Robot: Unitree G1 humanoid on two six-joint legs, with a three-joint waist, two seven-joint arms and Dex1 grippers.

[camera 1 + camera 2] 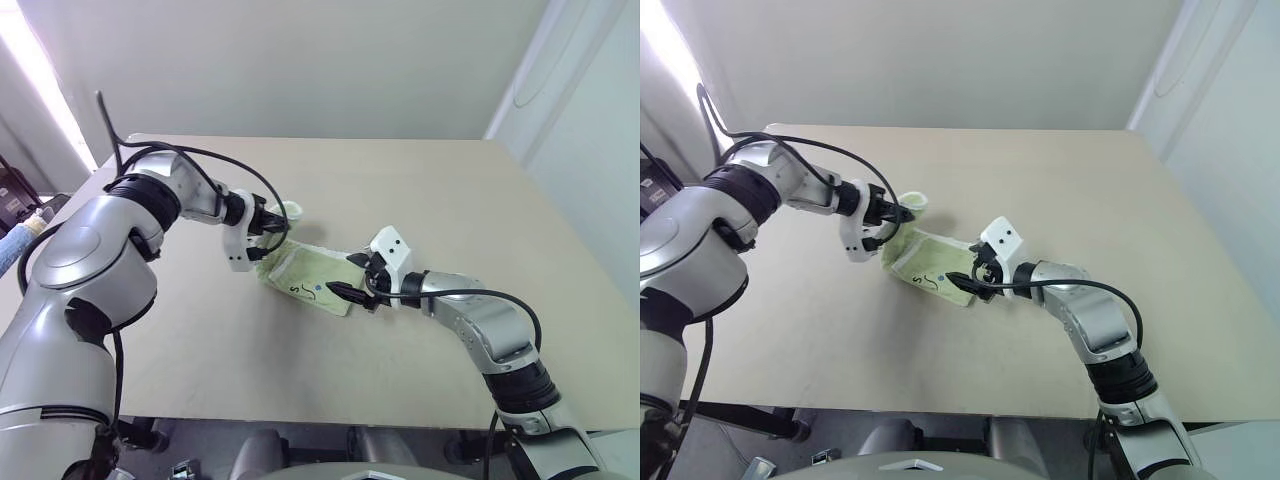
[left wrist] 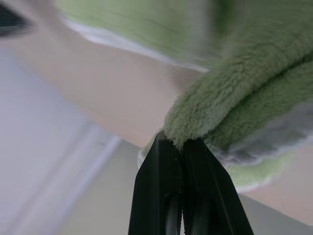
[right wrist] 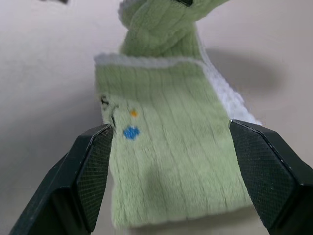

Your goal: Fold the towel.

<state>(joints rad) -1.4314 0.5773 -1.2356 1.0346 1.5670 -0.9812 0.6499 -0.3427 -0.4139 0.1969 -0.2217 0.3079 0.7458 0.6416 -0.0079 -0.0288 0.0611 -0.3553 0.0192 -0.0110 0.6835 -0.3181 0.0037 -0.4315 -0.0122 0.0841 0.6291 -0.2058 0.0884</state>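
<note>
While the towel [image 1: 305, 278] lies near the middle of the table [image 1: 420, 190], its far end is lifted and bunched where the left gripper [image 1: 275, 226] has its fingers [image 2: 166, 196] pressed together on a fold of the green cloth. At the towel's near end the right gripper [image 1: 352, 290] has its fingers [image 3: 93, 171] spread wide, one on each side of the flat part, where a small blue mark [image 3: 130, 132] shows.
</note>
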